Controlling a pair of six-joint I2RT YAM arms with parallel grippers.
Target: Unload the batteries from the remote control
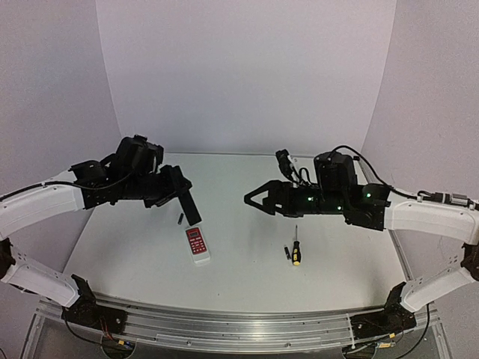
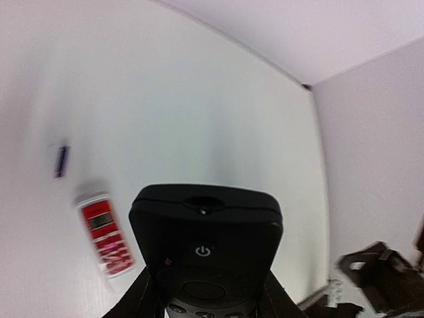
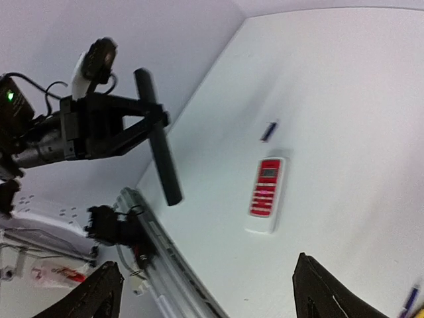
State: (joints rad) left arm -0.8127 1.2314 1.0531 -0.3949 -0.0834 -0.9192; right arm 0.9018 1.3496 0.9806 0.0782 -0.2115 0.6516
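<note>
Left gripper (image 1: 178, 193) clamped the remote control (image 1: 191, 207) aloft. The right gripper (image 1: 256, 199) stood wide and empty. Two batteries (image 1: 180, 219) lay on the bench (image 1: 239, 179) toward its near edge, apparently already unloaded.

— Arm links?
— Two glossy white tubular arm shells (image 1: 41, 203); matte black joint housings (image 1: 135, 157); blocky black base mounts (image 1: 93, 310).
— Wrist fittings?
— Black angular right gripper (image 1: 254, 202); thin black looped cable (image 1: 367, 161); small green indicator lights (image 1: 308, 200).

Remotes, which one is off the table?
The black remote, gripped by the left end effector; the white remote lies flat on the table.
</note>
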